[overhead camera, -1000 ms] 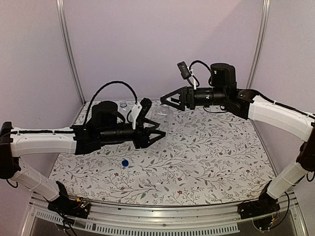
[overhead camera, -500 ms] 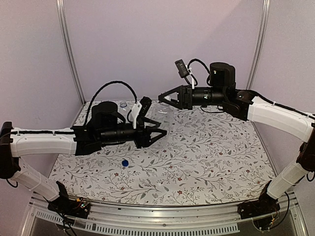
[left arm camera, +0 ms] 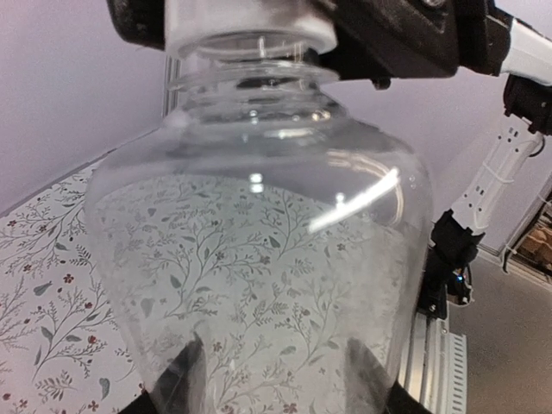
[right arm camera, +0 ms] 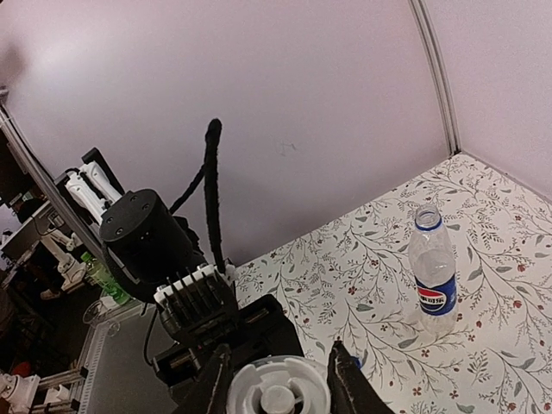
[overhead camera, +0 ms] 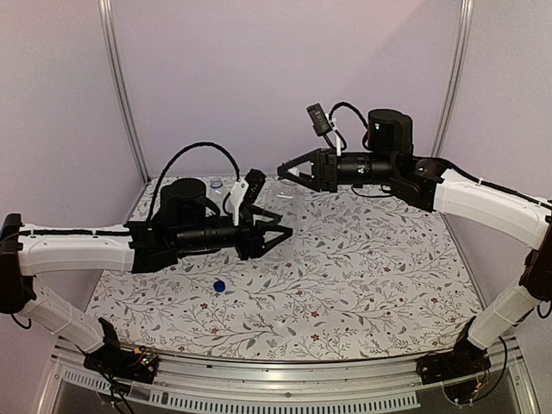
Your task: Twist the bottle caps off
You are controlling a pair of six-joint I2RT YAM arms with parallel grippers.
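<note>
The plain clear bottle [left arm camera: 259, 233] fills the left wrist view, and my left gripper [left arm camera: 276, 366] is shut on its body, its dark fingers [left arm camera: 183, 379] showing through the plastic. In the top view the left gripper [overhead camera: 274, 231] holds this bottle [overhead camera: 283, 203] tilted up toward the right gripper [overhead camera: 285, 170]. The right gripper [right arm camera: 278, 384] is shut on the bottle's whitish cap [right arm camera: 278, 390], also seen as the cap [left arm camera: 250, 21] at the neck. A bright blue cap [overhead camera: 219, 285] lies loose on the table. The Pepsi bottle [right arm camera: 431, 280] stands upright with its neck open.
A floral cloth covers the table [overhead camera: 371, 276]. The Pepsi bottle [overhead camera: 216, 184] stands at the back left, partly behind my left arm. Purple walls and metal posts [overhead camera: 121, 86] close in the back and sides.
The right gripper slid left and slightly up, then shut on the whitish cap. The left gripper shifted only slightly with the bottle.
</note>
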